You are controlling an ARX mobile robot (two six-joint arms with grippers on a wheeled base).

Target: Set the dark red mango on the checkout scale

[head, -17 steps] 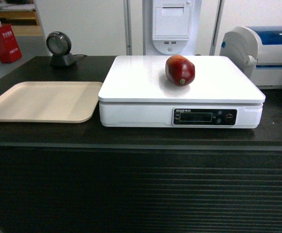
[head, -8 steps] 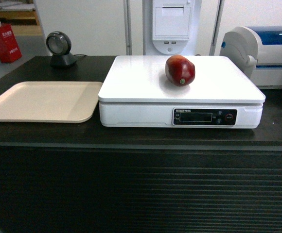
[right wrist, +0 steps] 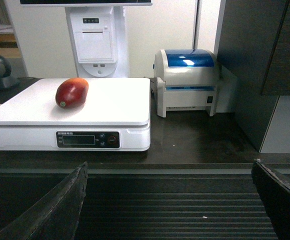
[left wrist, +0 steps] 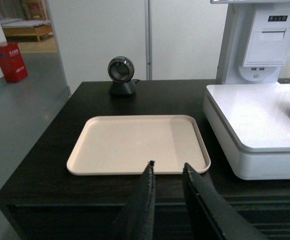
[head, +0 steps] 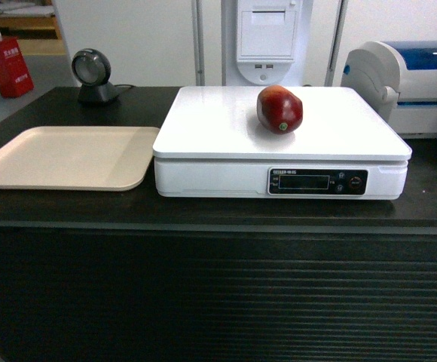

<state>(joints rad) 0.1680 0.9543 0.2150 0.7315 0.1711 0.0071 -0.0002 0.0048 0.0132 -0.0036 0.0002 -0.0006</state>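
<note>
The dark red mango (head: 279,108) lies on its side on the white scale (head: 218,128), a little right of the platform's middle, with nothing touching it. The scale stands on the dark checkout (head: 203,213) counter. The right wrist view has the mango (right wrist: 71,92) on the scale (right wrist: 116,102) far ahead; my right gripper (right wrist: 170,165) is open and empty, low in front of the ribbed counter panel. My left gripper (left wrist: 168,165) hangs before the counter edge, its fingers only a narrow gap apart and holding nothing. Neither gripper shows in the head view.
A beige tray (head: 68,156) lies left of the scale, with a round black scanner (head: 94,74) behind it. A white and blue printer (right wrist: 187,80) stands right of the scale. A white receipt terminal (head: 267,38) rises behind the scale.
</note>
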